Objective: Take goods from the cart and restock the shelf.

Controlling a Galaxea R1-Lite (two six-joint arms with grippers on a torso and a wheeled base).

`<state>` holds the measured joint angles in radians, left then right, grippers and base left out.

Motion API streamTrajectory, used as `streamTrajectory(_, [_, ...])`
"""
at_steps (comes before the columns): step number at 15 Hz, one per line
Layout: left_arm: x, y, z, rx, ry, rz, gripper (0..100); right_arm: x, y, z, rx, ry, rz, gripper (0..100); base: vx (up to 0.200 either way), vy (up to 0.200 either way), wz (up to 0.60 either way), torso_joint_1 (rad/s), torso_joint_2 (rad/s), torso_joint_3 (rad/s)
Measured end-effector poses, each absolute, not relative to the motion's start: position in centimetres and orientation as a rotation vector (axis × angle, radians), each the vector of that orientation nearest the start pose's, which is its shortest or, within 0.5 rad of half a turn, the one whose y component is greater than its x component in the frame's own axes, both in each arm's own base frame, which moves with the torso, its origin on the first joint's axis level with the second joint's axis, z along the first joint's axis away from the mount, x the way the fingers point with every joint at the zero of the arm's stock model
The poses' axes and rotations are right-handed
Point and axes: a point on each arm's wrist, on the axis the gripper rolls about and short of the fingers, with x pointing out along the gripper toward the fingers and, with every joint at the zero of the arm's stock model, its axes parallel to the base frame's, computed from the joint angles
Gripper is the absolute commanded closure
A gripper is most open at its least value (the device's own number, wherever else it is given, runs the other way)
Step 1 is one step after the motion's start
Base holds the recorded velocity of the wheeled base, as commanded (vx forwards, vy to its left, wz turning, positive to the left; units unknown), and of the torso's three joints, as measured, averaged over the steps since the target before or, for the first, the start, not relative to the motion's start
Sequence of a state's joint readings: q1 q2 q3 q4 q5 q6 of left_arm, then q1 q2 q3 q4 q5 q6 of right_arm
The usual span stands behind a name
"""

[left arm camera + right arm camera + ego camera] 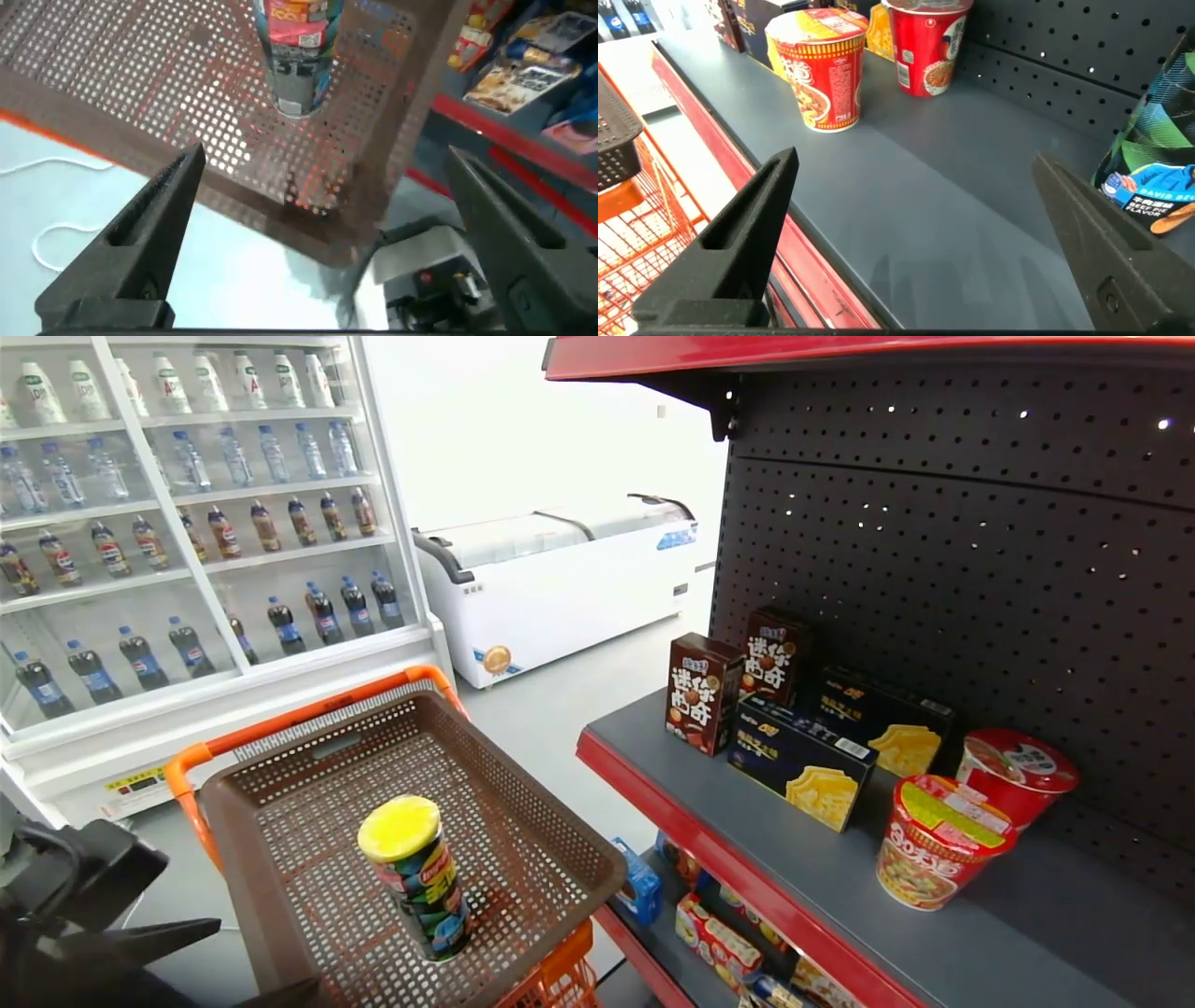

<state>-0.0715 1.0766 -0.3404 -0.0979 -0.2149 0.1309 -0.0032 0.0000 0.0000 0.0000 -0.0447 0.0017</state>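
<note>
— Where's the can (415,877)?
— Upright in the cart's brown basket (523,859), nearer its near edge, yellow lid up. The left gripper (324,157) hovers over the basket's near corner, fingers spread wide, holding nothing.
— And the other arm?
— The right gripper (915,161) hangs over the bare front part of the shelf (971,215), also spread and empty. Beyond it stand two noodle cups (822,70), one nearer the front edge, one by the back panel. Four boxes (801,773) stand toward the far end.

Your left gripper (324,157) has matte black fingers (140,243), broad at the base and tapering to blunt tips; your right gripper (915,161) carries the same black, wedge-shaped fingers (738,247)
</note>
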Motion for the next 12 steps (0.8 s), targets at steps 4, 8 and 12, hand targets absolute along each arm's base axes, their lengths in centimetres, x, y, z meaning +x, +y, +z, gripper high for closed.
streamTrajectory(4, [14.9,-1.6,10.7,0.14,0.687,-0.348,0,-2.3,-0.1,7.5,0.002,0.0,-0.047,0,0.0,0.0,0.0,0.0,0.0,0.0])
streamTrajectory(8, [17.1,-1.9,9.3,0.153,0.673,-0.358,0,-2.3,-0.1,7.5,0.002,0.0,-0.048,0,0.0,0.0,0.0,0.0,0.0,0.0])
streamTrajectory(12, [18.1,-2.0,7.5,0.174,0.673,-0.368,0,-2.3,-0.1,7.5,0.002,0.0,-0.048,0,0.0,0.0,0.0,0.0,0.0,0.0])
